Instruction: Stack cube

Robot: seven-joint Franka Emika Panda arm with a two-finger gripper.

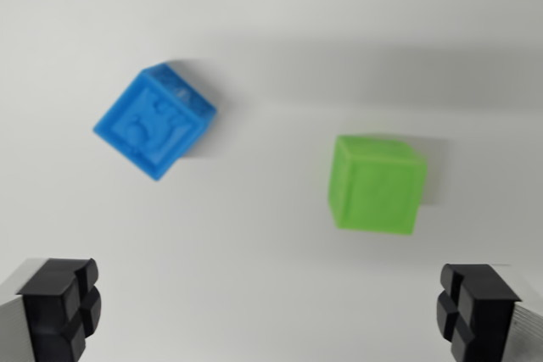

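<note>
Plastic, probably light and rigid, the blue cube (155, 122) lies at ten o'clock and the green cube (377, 184) at three, well apart. The gripper (270, 315) hangs wide open, empty; opposite flat faces suit gripping.

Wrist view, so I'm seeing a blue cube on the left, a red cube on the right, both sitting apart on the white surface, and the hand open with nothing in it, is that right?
Not quite: the cube on the wrist view's right is green, not red. The rest holds in the wrist view: the blue cube sits on the left, apart from it on the white surface, and the hand is open and empty.
</note>
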